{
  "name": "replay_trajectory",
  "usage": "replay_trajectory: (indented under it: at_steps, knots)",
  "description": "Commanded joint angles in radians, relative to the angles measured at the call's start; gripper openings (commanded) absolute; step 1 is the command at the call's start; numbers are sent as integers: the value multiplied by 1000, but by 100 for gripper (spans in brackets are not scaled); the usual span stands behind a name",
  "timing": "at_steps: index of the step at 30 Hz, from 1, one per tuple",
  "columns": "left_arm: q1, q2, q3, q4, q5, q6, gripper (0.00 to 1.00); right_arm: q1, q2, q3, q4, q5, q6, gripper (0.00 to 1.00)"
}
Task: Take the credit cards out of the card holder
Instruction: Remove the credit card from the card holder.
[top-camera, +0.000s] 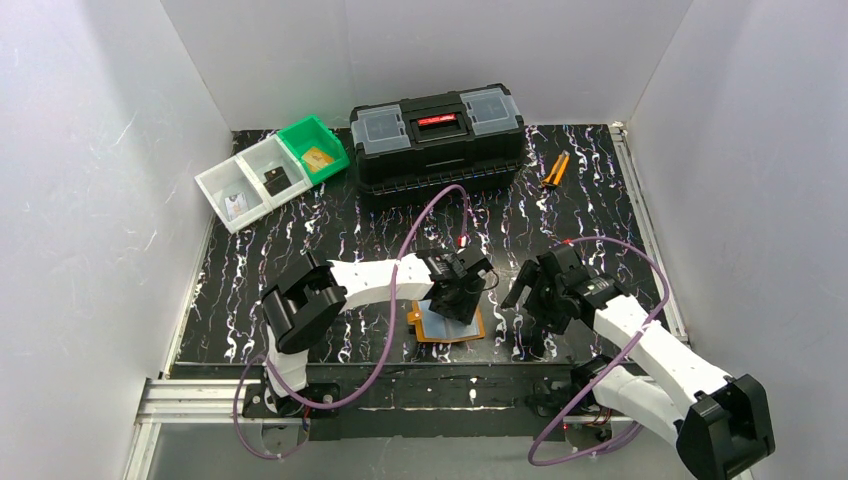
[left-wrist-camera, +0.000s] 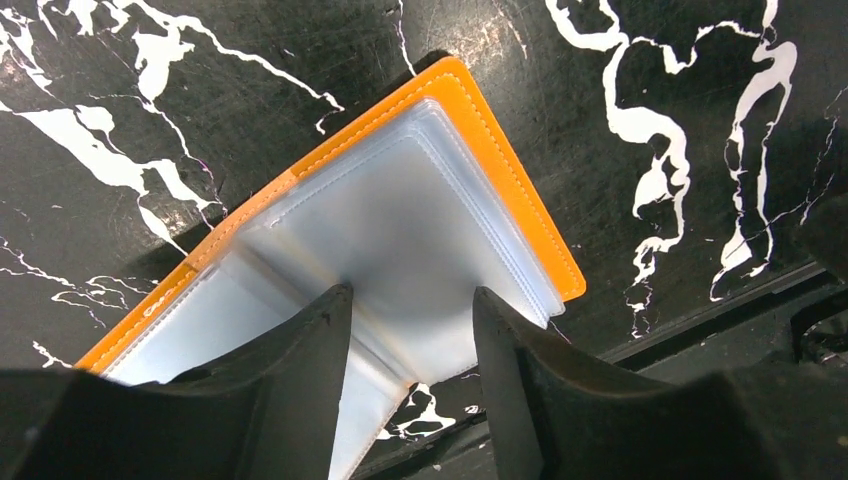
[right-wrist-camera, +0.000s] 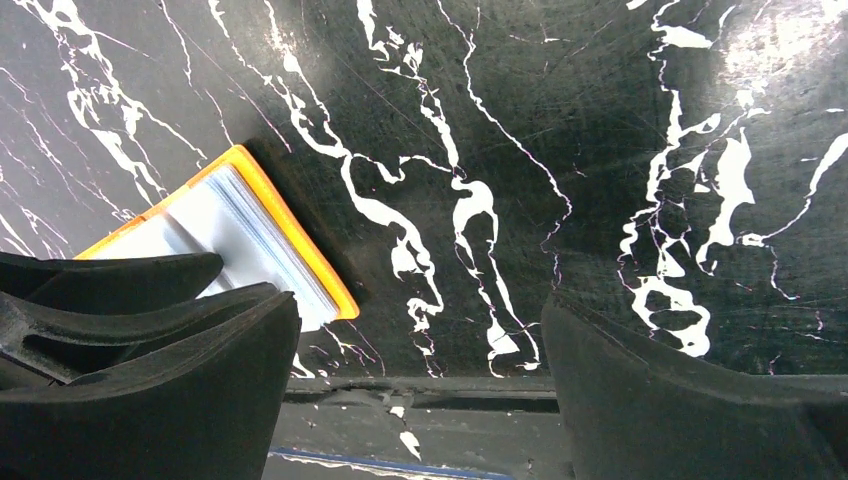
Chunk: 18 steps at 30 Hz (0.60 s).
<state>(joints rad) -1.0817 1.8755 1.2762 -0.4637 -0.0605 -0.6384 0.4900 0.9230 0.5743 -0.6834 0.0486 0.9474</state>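
The orange card holder (top-camera: 440, 329) lies open on the black marbled table near the front edge, its clear pockets up. In the left wrist view the card holder (left-wrist-camera: 420, 200) shows pale pockets with no card visible in them. My left gripper (left-wrist-camera: 412, 330) is open, its fingertips down on the clear pockets, with nothing between them. My right gripper (right-wrist-camera: 420, 340) is wide open and empty, just right of the holder (right-wrist-camera: 250, 235). Cards lie in the bins at the back left: a gold-tan card (top-camera: 318, 158), a dark card (top-camera: 277, 180) and a pale card (top-camera: 236, 205).
A black toolbox (top-camera: 437, 135) stands at the back centre. Orange-handled pliers (top-camera: 553, 170) lie to its right. The green bin (top-camera: 300, 135) and white bins (top-camera: 215, 185) sit at the back left. The table's front rail (right-wrist-camera: 420, 385) runs just below both grippers.
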Motion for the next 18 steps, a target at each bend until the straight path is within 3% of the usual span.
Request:
replay_trajectory:
  at_steps: [1,6,12,18]
  knots:
    - [1,23,-19,-16,-16,32,43,-7,23,33,36,-14,-5,96]
    - [5,29,-22,-50,-47,60,22,-7,49,54,32,-20,-15,95]
    - [58,-13,-55,-16,25,78,1,0,71,47,87,-100,-11,89]
    - [133,-94,-128,56,156,80,0,56,104,58,147,-145,2,73]
